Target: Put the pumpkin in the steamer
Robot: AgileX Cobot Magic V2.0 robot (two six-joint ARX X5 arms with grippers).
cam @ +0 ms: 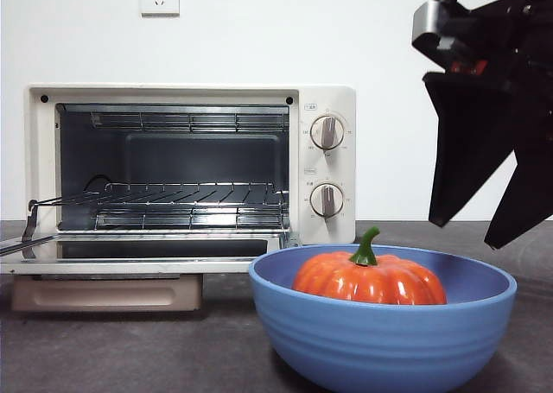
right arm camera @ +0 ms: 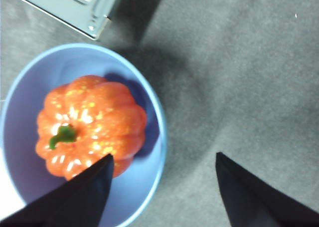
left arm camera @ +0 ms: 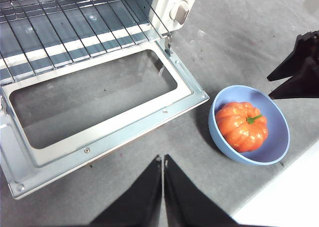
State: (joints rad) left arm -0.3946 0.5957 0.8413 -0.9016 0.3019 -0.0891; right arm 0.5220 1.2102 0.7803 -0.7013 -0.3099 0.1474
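pumpkin [right arm camera: 89, 124] in bowl [right arm camera: 149, 112] — right gripper [right arm camera: 162, 159] jaws apart, seemingly above

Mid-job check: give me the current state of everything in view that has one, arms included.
steamer: door folded down open, wire rack inside bare.
pumpkin: upright in the blue bowl, not gripped.
right gripper: open, above the bowl's edge.
left gripper: shut, holding nothing, in front of the open door.
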